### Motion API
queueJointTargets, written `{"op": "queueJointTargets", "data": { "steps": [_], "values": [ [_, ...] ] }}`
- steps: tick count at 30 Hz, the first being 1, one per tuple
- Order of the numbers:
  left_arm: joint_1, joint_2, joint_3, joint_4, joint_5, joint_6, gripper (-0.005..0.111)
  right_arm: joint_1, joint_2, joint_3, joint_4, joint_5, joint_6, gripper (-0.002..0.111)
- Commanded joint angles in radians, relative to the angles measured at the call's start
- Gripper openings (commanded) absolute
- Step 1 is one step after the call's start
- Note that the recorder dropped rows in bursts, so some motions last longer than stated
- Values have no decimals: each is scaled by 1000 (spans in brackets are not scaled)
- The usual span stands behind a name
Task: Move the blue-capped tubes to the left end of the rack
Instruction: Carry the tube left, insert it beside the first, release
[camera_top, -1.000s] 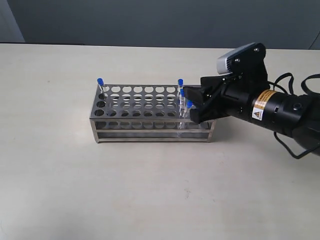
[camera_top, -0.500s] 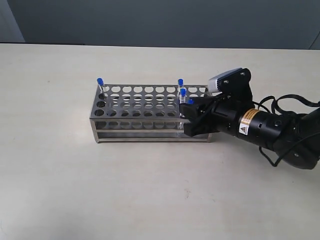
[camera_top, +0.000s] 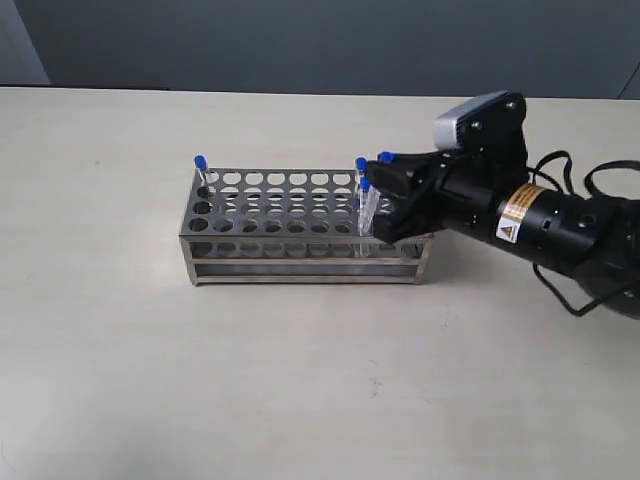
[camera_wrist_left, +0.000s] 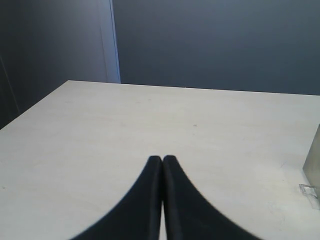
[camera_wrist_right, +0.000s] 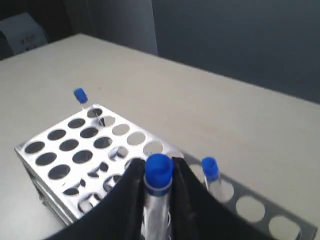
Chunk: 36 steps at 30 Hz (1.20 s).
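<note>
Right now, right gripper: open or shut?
Shut on a blue-capped tube: the right gripper has both fingers pressed against it near its top.

You've got a pale tabletop (camera_top: 300, 380); the steel rack (camera_top: 290, 215) stands on it, one end just below the right gripper (camera_top: 385, 203) fingers.

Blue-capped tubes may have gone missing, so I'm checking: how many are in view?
4 blue-capped tubes: one at the rack's far-left corner; two standing near its right end; one held in the right gripper's jaws. The gripper covers that end, so more may hide.
</note>
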Motion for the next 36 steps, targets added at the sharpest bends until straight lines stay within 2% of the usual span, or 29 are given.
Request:
{"op": "queueJointTargets", "data": {
  "steps": [1, 7, 15, 25, 36],
  "values": [
    [-9, -4, 3, -3, -4, -2, 0, 33, -100, -90, -15, 112, 9, 0],
    [-9, -4, 3, -3, -4, -2, 0, 146, -53, -361, -49, 336, 16, 0],
    [-9, -4, 3, -3, -4, -2, 0, 285, 149, -574, -106, 365, 106, 0],
    [-9, -4, 3, -3, -4, -2, 0, 323, 313, -643, -116, 380, 111, 0],
    [-9, -4, 3, -3, -4, -2, 0, 323, 333, -648, -103, 334, 28, 0]
  ]
}}
